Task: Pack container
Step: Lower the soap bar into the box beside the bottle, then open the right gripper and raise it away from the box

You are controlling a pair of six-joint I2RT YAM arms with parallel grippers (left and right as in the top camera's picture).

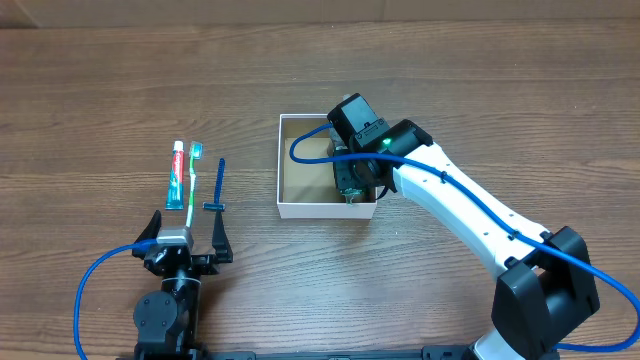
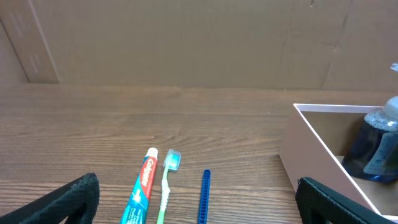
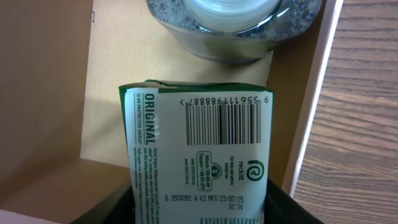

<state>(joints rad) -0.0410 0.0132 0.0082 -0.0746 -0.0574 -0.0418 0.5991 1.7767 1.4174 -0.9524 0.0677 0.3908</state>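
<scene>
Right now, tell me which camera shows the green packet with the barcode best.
Right wrist: the green packet fills the frame, barcode and print readable. Overhead, the right arm hides nearly all of it; the left wrist view does not show it.

Wooden table (image 1: pixel 100 80), container (image 1: pixel 322 210), toothpaste (image 1: pixel 176 176), toothbrush (image 1: pixel 193 175), blue razor (image 1: pixel 219 185) lying on it

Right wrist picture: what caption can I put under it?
Right gripper lets go of a green pack in the container, beside a bottle.

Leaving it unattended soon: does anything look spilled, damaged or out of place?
Nothing stands out. The toothpaste, toothbrush and razor lie in a neat row; the bottle stands upright in the box; the right gripper is letting go of an intact green packet inside the box.
</scene>
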